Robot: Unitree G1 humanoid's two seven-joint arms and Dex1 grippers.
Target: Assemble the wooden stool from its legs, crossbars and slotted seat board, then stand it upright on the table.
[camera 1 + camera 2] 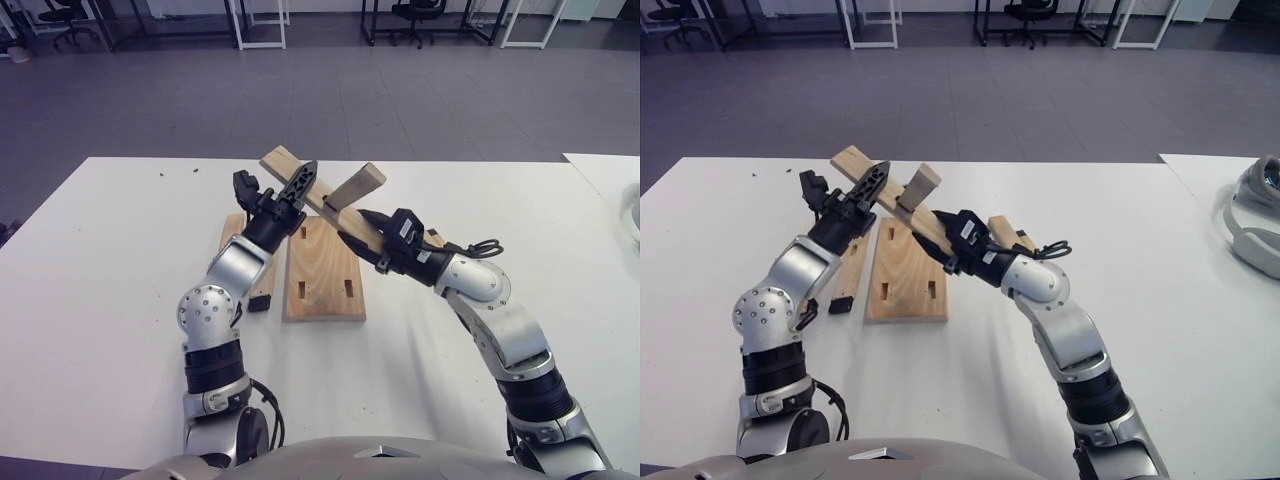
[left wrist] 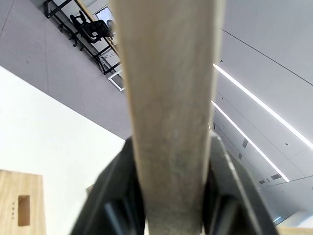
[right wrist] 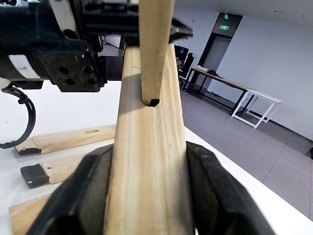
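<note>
I hold a long wooden leg (image 1: 284,162) slanted in the air above the slotted seat board (image 1: 322,275), which lies flat on the white table (image 1: 110,260). My left gripper (image 1: 298,188) is shut on the leg's upper part. The right gripper (image 1: 362,238) is shut on its lower end. A thinner crossbar (image 1: 362,184) sticks up out of a slot in the leg between the two grippers. The right wrist view shows the leg (image 3: 146,161) between the fingers and the crossbar (image 3: 155,49) seated in its slot. The left wrist view has the leg (image 2: 171,98) running up from between its fingers.
Two more legs with black feet (image 3: 68,138) (image 3: 54,169) lie left of the seat board, partly under my left forearm. Another wooden piece (image 1: 1008,230) lies behind my right arm. A white headset (image 1: 1260,215) rests on the neighbouring table at the right.
</note>
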